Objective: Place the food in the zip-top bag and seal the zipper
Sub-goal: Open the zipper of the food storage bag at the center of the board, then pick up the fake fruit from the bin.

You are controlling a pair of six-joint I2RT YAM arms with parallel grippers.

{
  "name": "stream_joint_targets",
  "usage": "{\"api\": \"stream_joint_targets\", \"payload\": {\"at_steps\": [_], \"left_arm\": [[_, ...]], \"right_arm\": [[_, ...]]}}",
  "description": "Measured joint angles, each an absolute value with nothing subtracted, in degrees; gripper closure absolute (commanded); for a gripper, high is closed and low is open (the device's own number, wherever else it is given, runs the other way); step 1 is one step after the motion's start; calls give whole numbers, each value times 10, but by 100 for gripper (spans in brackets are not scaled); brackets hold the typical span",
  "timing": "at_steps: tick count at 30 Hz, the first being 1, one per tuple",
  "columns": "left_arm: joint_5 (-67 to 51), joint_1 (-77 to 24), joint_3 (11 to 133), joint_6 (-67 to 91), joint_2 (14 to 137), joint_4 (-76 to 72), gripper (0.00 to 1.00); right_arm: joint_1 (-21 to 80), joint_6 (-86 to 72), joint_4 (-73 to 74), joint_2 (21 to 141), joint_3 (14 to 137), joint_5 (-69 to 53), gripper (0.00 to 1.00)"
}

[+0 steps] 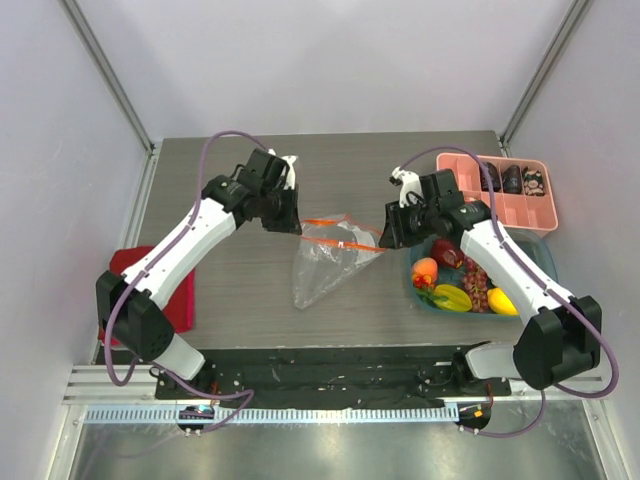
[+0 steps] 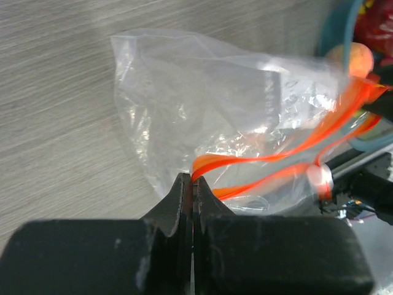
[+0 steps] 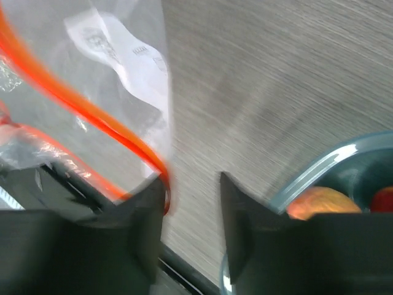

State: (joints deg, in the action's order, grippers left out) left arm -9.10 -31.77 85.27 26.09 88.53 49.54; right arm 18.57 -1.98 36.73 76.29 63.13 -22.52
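The clear zip-top bag [image 1: 325, 262] lies on the table centre, its mouth lifted at the far end. My left gripper [image 1: 290, 222] is shut on the left end of the orange-red zipper [image 2: 258, 158]; the white slider tab [image 2: 319, 178] shows on the strip. My right gripper [image 1: 385, 235] is open at the zipper's right end, the strip [image 3: 92, 114] touching its left finger, nothing between the fingers. The bag's white label [image 3: 123, 58] shows there. The toy food sits in a teal bowl [image 1: 540, 262]: peach [image 1: 425, 268], starfruit [image 1: 452, 298], grapes [image 1: 475, 285], lemon [image 1: 502, 301].
A pink compartment tray [image 1: 480, 168] with dark brown pieces [image 1: 512, 180] stands at the back right. A folded red cloth [image 1: 182, 300] lies at the left under my left arm. The teal bowl's rim [image 3: 344, 153] is close beside my right fingers.
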Motion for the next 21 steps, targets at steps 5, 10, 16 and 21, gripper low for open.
{"api": "stream_joint_targets", "payload": {"at_steps": [5, 10, 16, 21], "left_arm": [[-119, -330, 841, 279, 882, 476, 100], [-142, -331, 830, 309, 898, 463, 100], [-152, -336, 821, 329, 920, 451, 100], [-157, -346, 821, 331, 922, 441, 100]], "right_arm": [[178, 15, 425, 763, 669, -246, 14], [165, 67, 489, 736, 712, -256, 10], [54, 145, 584, 697, 728, -263, 12], [-32, 216, 625, 719, 714, -214, 13]]}}
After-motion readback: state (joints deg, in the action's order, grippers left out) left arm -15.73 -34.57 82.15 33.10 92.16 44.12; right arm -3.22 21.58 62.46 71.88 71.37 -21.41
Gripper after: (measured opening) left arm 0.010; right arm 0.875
